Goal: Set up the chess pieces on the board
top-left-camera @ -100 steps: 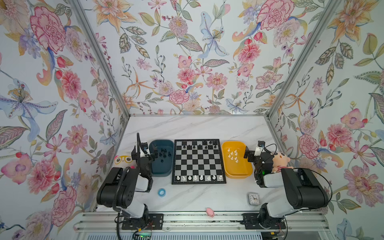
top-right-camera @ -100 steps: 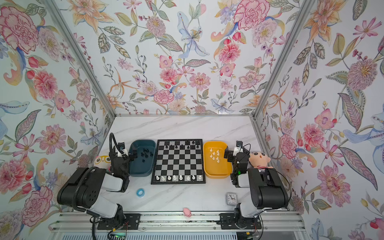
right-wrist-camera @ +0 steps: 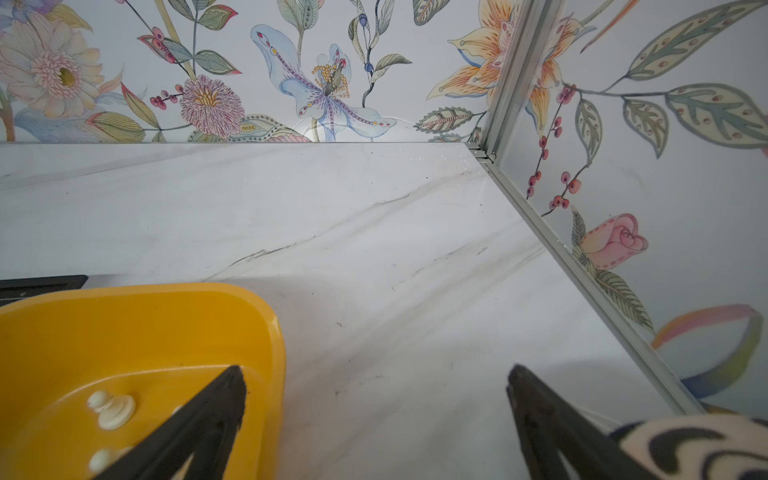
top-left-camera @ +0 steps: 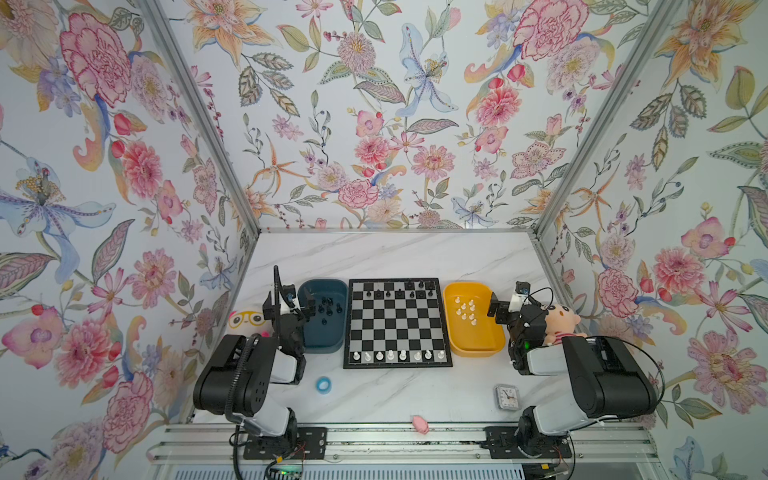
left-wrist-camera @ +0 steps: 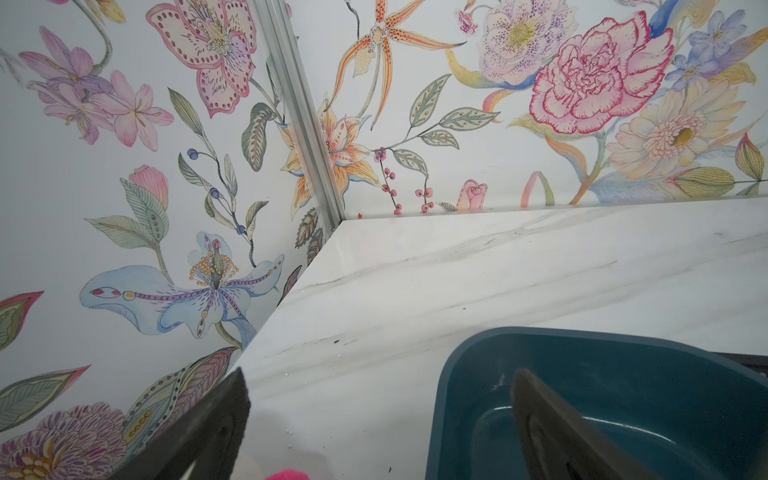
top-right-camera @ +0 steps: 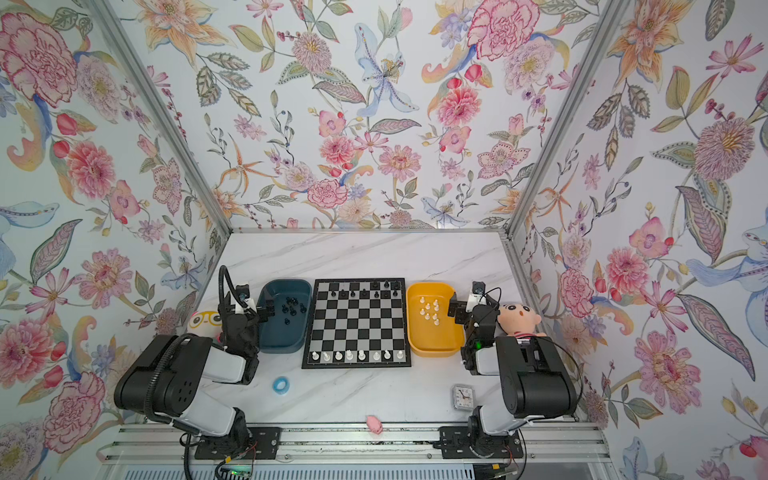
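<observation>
1. Black fingers of the left end effector [left-wrist-camera: 380, 374] stand wide apart with nothing between them. It is released, with 1 finger over the teal bin [left-wrist-camera: 665, 386] and the other over bare worktop [left-wrist-camera: 457, 282].
2. The right end effector [right-wrist-camera: 374, 370] is likewise spread and empty. It has 1 finger above the yellow bin [right-wrist-camera: 124, 316] and the other above the worktop, beside a plush toy [right-wrist-camera: 685, 449].
3. Against the pictures from 0.5 s earlier, nothing visibly differs: both arms show the same posture and no piece has changed place.
4. In both top views the board [top-left-camera: 397, 328] lies between the 2 bins. A row of 8 white chess pieces [top-left-camera: 390, 355] fills its near edge. Several black chess pieces [top-left-camera: 411, 294] stand unevenly on the 2 far rows, and I cannot count them surely.
5. Loose black pieces [top-left-camera: 328, 308] lie in the teal bin and loose white pieces [top-left-camera: 466, 309] cluster in the yellow bin.
6. My reading is that this is a pause between picks, with the setup partly done. Each end effector sits at its bin's outer rim, so the next grasp would mean shifting inward over the pieces and descending. The clustered white ones could easily be nudged.
</observation>
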